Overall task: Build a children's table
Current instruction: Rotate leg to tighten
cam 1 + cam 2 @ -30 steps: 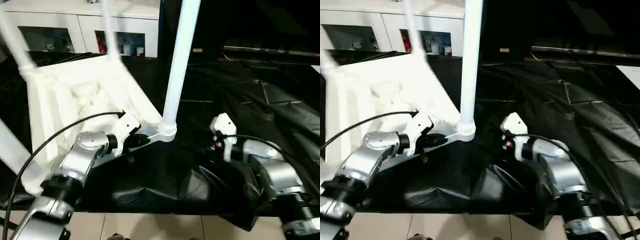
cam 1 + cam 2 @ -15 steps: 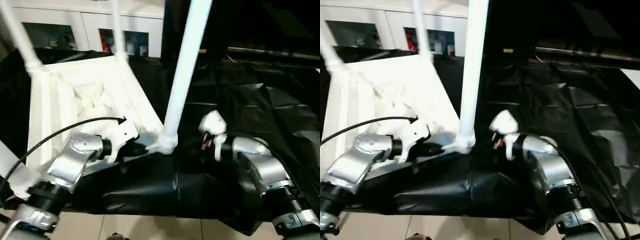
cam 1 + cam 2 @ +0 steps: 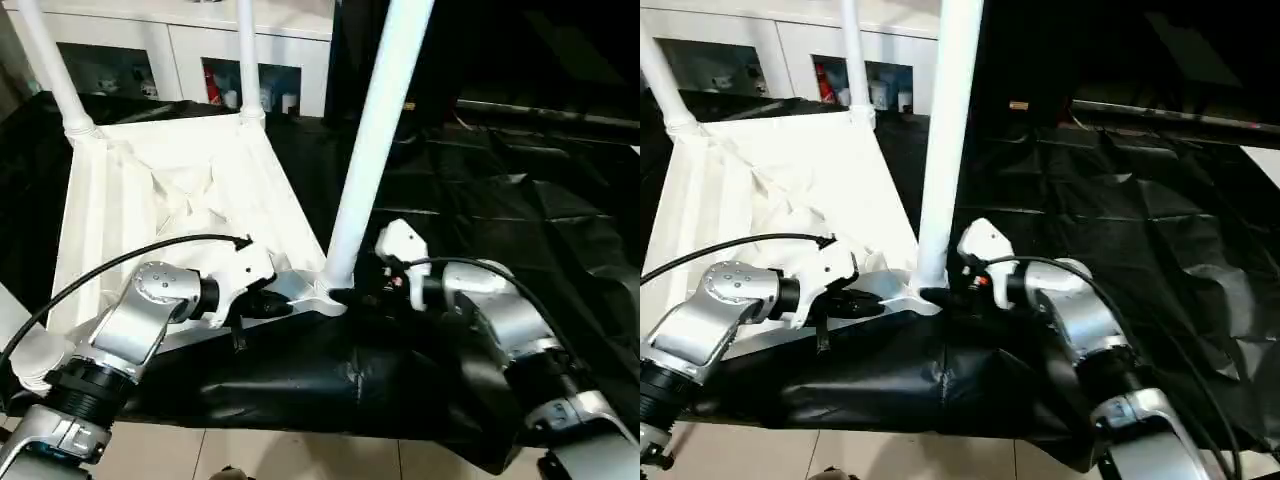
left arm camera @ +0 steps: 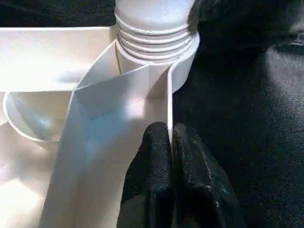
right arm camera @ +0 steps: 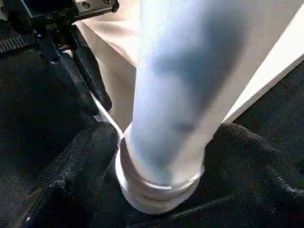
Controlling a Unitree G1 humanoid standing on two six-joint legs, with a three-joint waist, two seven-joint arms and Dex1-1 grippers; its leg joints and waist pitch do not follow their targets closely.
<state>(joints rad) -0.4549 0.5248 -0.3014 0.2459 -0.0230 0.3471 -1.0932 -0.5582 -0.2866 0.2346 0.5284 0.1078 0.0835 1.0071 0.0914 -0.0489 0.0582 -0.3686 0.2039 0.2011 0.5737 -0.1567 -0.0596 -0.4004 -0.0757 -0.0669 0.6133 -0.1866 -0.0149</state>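
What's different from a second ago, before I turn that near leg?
The right gripper has moved in from the black sheet to the near leg, and its open fingers now flank the leg's base. The left gripper stays pinched on the tabletop rib. All legs remain upright.

- The near leg runs off the head views' upper edge, so its far end is unseen.
- Two far legs are cut off the same way.
- The top has its near left corner hidden behind the left forearm.
- The objects on the cabinet shelves are too small to tell.
- In the right wrist view the leg's lower end is blurred, and the right gripper fingers are cut by the edges.
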